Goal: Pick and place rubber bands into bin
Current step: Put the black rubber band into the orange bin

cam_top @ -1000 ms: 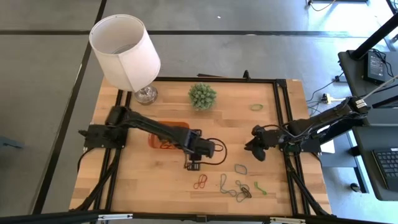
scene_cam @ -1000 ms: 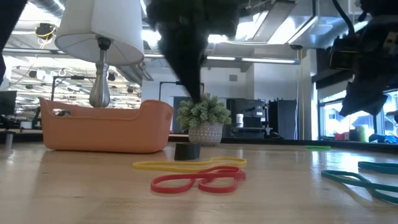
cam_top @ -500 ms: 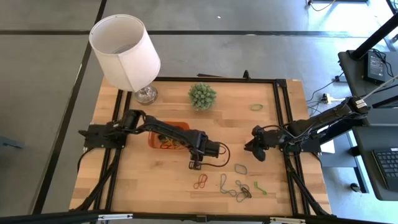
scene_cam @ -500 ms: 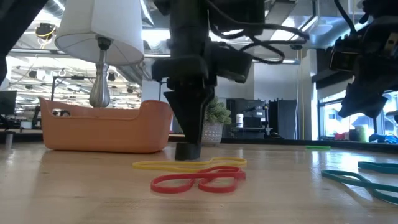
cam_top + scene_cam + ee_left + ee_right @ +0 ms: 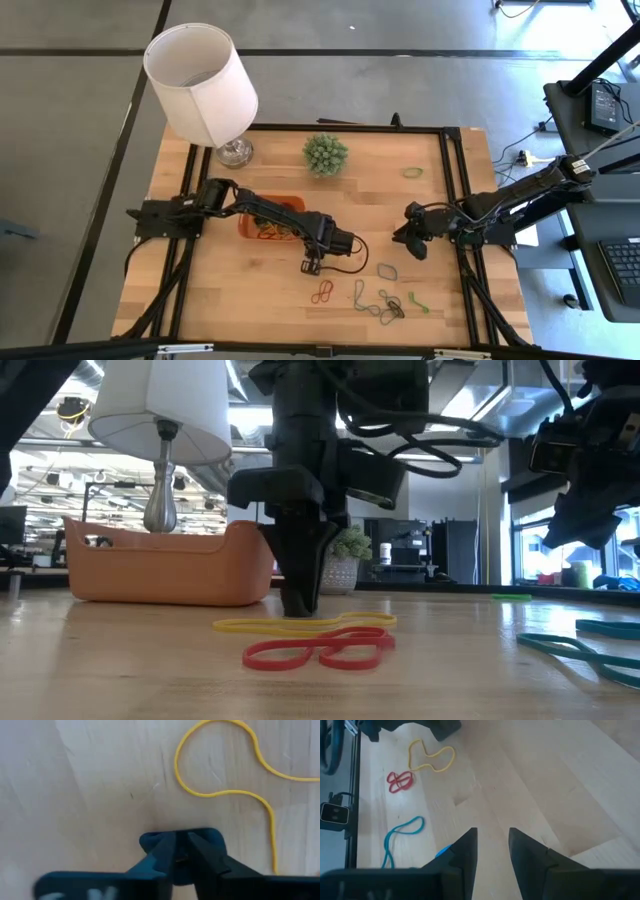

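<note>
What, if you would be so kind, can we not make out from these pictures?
- Bin contents: low view, its wall hides them.
- Dark object at the left gripper tips: left wrist view, fingers cover it; unidentifiable.
- Tangled bands: high view, too small to count.

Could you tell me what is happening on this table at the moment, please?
The left gripper is down at the wooden table, fingertips on a small dark band beside a thin yellow rubber band. Nothing is lifted yet. The shallow orange plastic bin just behind it already holds several bands. More loose bands, including a red one, lie near the front edge. The right gripper hangs open and empty over the table's right side.
</note>
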